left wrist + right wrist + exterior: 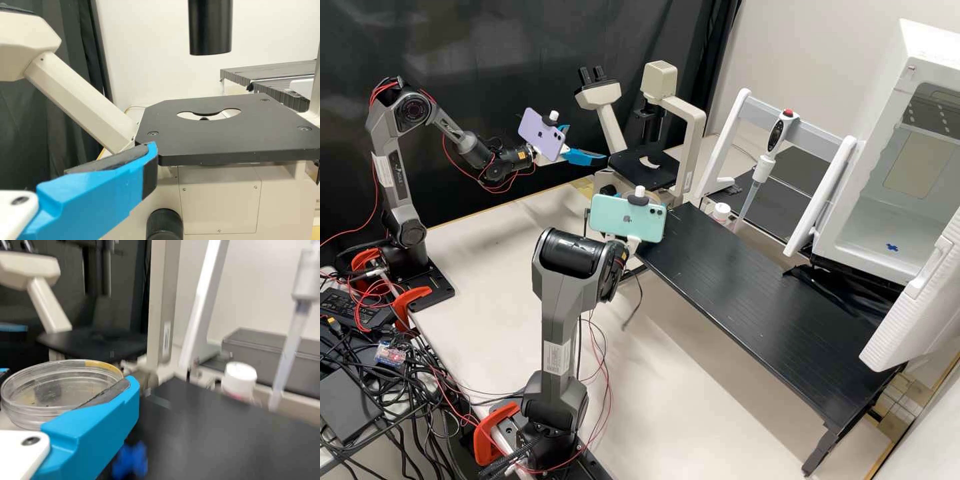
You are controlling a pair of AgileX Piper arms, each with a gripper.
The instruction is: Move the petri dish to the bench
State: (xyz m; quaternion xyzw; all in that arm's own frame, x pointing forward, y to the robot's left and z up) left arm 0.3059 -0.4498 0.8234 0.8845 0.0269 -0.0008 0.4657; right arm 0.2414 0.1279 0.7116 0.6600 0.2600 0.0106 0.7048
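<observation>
One petri dish (pixel 37 396) in right pincer (pixel 619 195)

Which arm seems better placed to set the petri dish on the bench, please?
Right, I'd judge: the right end effector holds the petri dish near the bench; the left one is by the microscope.

In the high view, a lilac phone (pixel 541 135) is shining toward half-past ten, an orange-red clamp (pixel 483 435) is glowing toward seven, a finely lined black platform (pixel 760 293) is darkening four o'clock; the clear petri dish (pixel 30 413) is showing yellow.
</observation>
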